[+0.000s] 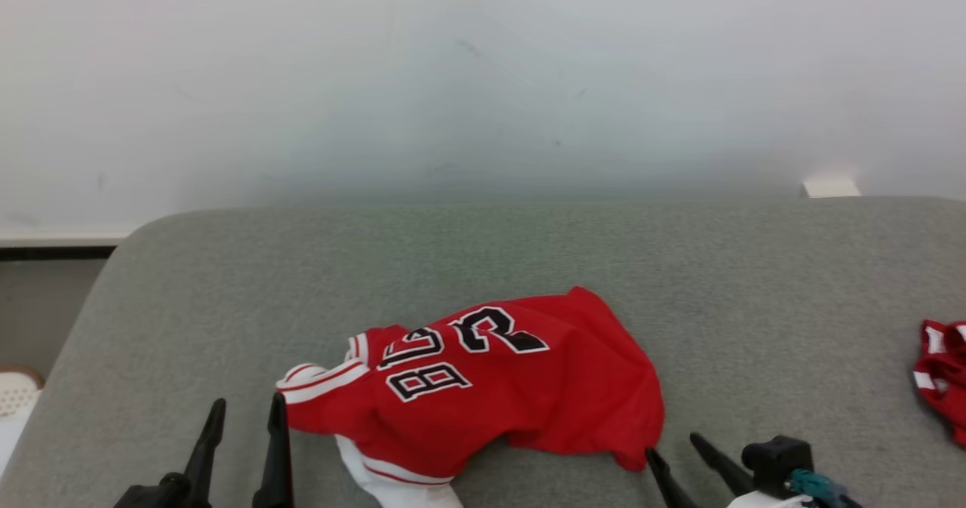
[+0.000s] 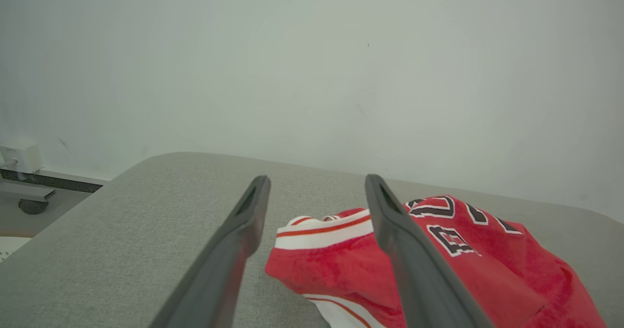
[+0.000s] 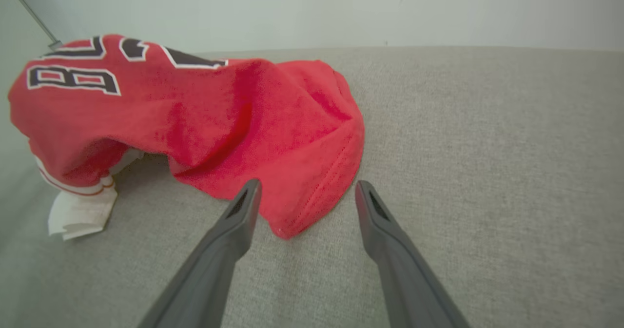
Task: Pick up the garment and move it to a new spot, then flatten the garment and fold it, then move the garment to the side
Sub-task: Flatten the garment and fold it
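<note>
A red jersey (image 1: 490, 387) with black-and-white lettering and white-striped trim lies crumpled on the grey cushioned surface (image 1: 483, 266), near its front edge. My left gripper (image 1: 245, 414) is open at the jersey's left end, its right finger beside the white-striped sleeve band (image 2: 324, 230). My right gripper (image 1: 674, 446) is open at the jersey's lower right corner; in the right wrist view that hem corner (image 3: 304, 206) sits between the two fingers of the right gripper (image 3: 307, 189). Nothing is held.
A second red-and-white cloth (image 1: 943, 372) lies at the right edge of the surface. A pale wall (image 1: 483, 78) rises behind. A white basket rim (image 1: 19, 395) shows at the far left below the surface. A white box (image 2: 17, 155) sits by the wall.
</note>
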`<state>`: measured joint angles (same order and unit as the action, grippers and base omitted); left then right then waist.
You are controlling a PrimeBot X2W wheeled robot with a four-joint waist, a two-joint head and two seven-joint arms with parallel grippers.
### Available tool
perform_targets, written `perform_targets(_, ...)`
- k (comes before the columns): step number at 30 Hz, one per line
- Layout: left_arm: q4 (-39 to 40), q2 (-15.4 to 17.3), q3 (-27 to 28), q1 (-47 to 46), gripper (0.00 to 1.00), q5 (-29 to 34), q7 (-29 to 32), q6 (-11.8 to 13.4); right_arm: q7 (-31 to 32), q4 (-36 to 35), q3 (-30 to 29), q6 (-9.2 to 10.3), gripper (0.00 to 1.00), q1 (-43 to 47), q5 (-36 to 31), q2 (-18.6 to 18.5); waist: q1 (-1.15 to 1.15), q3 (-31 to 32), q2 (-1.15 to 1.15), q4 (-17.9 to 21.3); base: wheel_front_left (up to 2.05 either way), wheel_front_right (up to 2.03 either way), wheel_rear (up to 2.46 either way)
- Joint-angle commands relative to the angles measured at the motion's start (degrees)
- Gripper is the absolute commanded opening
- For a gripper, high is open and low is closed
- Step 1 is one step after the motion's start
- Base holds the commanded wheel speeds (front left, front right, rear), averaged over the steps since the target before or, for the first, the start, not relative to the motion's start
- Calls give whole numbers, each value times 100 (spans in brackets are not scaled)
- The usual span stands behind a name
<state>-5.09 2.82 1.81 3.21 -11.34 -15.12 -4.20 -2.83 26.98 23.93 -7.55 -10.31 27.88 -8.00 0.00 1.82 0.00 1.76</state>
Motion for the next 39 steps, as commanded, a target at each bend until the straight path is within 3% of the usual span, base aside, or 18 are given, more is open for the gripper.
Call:
perform_targets(1, -2, 18, 2, -59, 100, 49, 0, -19, 89, 136, 42, 13, 100, -42, 6, -20, 0, -64, 0, -179, 0, 0, 0)
perform_targets(7, -45, 17, 15, -97, 100, 18, -1, -35, 427, 876, 306, 13, 100, -341, -312, 29, 0, -164, 0, -575, 0, 0, 0)
perform_targets(16, -68, 17, 13, -161, 100, -29, -1, -62, 30, 1831, -84, 13, 100, -767, -997, 255, 0, -243, 0, -834, 0, 0, 0)
perform_targets(17, -71, 16, 13, -164, 100, -34, -1, -57, -33, 1903, -94, 13, 85, -803, -1015, 290, 0, -244, 0, -841, 0, 0, 0)
perform_targets(19, -86, 17, 13, -159, 100, -41, -1, -45, -156, 2032, -112, 13, 1, -877, -1073, 340, 0, -239, 0, -844, 0, 0, 0)
perform_targets(29, -133, 17, 5, -80, 100, -86, -1, -42, -794, 2313, -434, 13, 0, -1087, -1194, 388, 0, -117, 0, -620, 0, 0, 0)
perform_targets(34, -108, 16, 37, -43, 100, -64, 0, -30, -932, 2057, -658, 13, 0, -1161, -1308, 89, 0, -52, 0, -380, 0, 0, 0)
perform_targets(39, -74, 16, 55, -32, 100, -69, 0, -29, -809, 1607, -887, 13, 0, -1096, -1323, -452, 0, -41, 0, -141, 0, 0, 0)
